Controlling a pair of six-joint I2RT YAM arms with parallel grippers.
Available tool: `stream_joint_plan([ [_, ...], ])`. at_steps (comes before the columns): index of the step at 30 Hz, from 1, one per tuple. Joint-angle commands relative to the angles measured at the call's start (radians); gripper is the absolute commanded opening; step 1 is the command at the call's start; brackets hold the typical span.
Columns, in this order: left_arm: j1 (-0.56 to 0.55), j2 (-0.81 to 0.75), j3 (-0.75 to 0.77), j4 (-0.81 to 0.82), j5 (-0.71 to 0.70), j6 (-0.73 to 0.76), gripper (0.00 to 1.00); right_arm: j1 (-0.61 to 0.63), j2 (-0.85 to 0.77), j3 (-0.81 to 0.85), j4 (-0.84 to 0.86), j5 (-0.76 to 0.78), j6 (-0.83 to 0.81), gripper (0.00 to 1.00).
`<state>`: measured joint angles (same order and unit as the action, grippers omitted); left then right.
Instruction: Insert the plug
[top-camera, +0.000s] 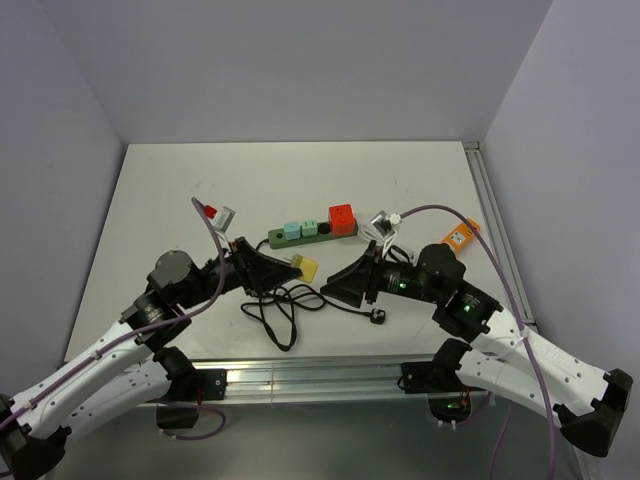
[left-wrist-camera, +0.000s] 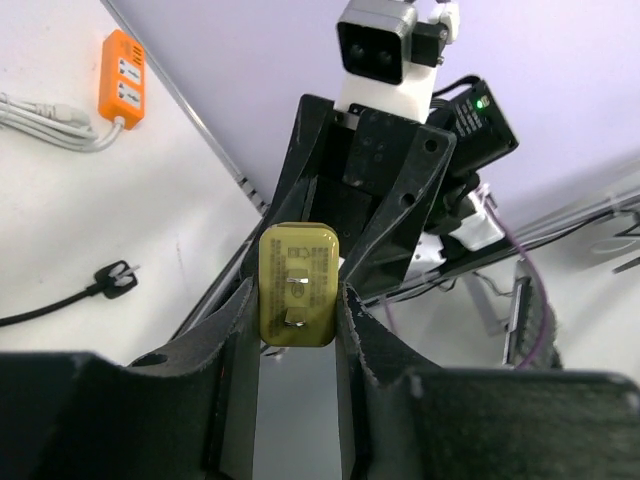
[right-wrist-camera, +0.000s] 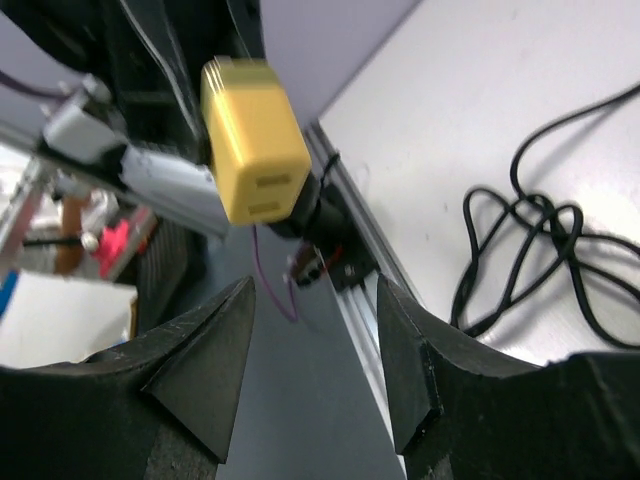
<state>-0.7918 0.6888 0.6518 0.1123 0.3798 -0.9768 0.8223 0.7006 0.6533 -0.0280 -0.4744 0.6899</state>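
Black fingers of the left claw (left-wrist-camera: 297, 305) are clamped on the yellow plug (left-wrist-camera: 297, 285), holding it up off the counter (top-camera: 300, 180) between the centre and the near edge. Its metal prongs face back toward the wrist. Directly opposite, the right claw (right-wrist-camera: 315, 300) is spread wide and holds nothing, its gap aimed at the plug's slotted face. A handover looks like the step in hand. The right claw should close squarely on the plug's flat sides, leaving the prongs exposed, before the left lets go. Beyond, mid-counter, the green power strip (top-camera: 300, 233) lies roughly parallel to the far edge. The loose black cable (top-camera: 280, 305) underneath could snag a low approach.
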Motion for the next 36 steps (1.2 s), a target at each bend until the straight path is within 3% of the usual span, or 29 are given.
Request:
stream_joint_plan([
  [1, 0.002, -0.017, -0.052, 0.162, -0.039, -0.144, 0.0, 0.003, -0.029, -0.012, 0.203, 0.101, 0.082, 0.59],
  [10, 0.0, -0.002, -0.135, 0.339, -0.022, -0.253, 0.0, 0.005, 0.059, -0.003, 0.368, 0.126, 0.22, 0.59],
  [25, 0.0, 0.001, -0.153, 0.397, -0.032, -0.283, 0.0, 0.009, 0.103, -0.004, 0.428, 0.105, 0.258, 0.52],
  [28, 0.002, 0.014, -0.153, 0.411, -0.025, -0.283, 0.0, 0.014, 0.12, 0.0, 0.448, 0.094, 0.267, 0.48],
  [29, 0.002, 0.017, -0.153, 0.418, -0.024, -0.284, 0.0, 0.015, 0.123, -0.001, 0.453, 0.092, 0.269, 0.4],
  [31, 0.0, 0.028, -0.15, 0.428, -0.01, -0.278, 0.0, 0.017, 0.138, 0.005, 0.461, 0.086, 0.276, 0.35],
  [34, 0.002, 0.041, -0.147, 0.431, 0.002, -0.272, 0.0, 0.02, 0.155, 0.008, 0.479, 0.072, 0.28, 0.35],
  [36, 0.002, 0.043, -0.15, 0.438, 0.008, -0.264, 0.0, 0.023, 0.158, 0.011, 0.465, 0.079, 0.28, 0.09],
])
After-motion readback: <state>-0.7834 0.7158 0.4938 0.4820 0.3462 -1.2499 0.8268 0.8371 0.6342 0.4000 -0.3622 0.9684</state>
